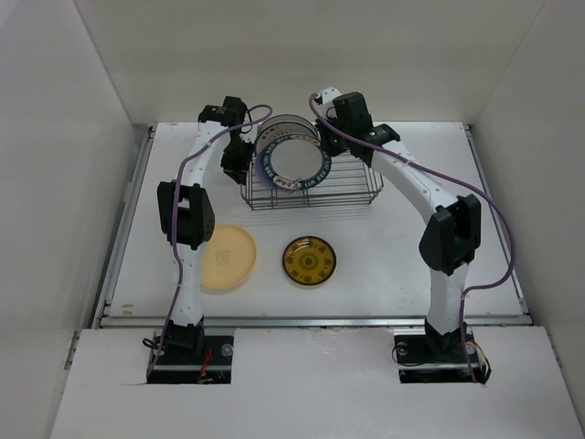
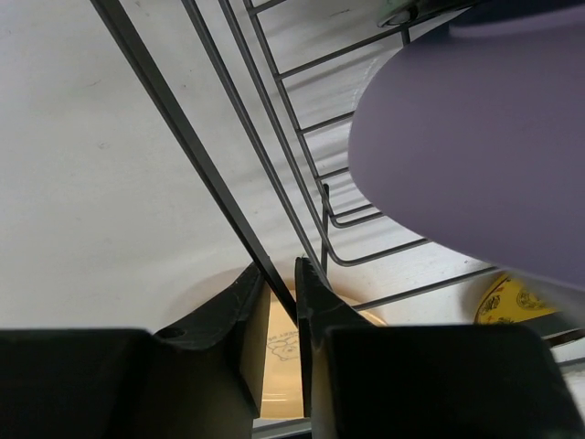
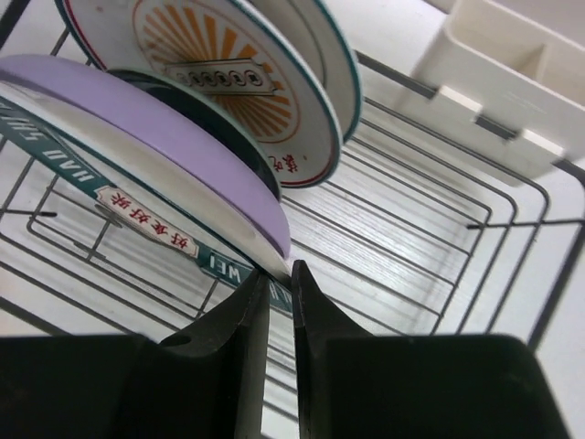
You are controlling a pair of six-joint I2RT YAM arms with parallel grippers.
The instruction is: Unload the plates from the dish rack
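So, status: 2 plates are out, lying flat on the near desk (image 1: 366,265), yellow plate (image 1: 225,259) on the left and ochre plate (image 1: 309,261) just right of it. At least 3 stand on edge in the dish rack (image 1: 352,187) at far centre, held upright by the prongs: lavender plate nearest, sunburst plate (image 3: 219,64) further back, and 1 more behind that.

Left gripper (image 2: 279,283) is at the rack's left end, fingers almost together with a rim wire running between them. My guess is it's bracing the rack so it doesn't slide, but I can't tell if it actually clamps.

Right gripper (image 3: 277,274) is up above the rack, narrow gap straddling the top rim of the lettered plate beside the lavender one. It's holding that plate. White cup (image 3: 512,82) on the far rim is out of the way.
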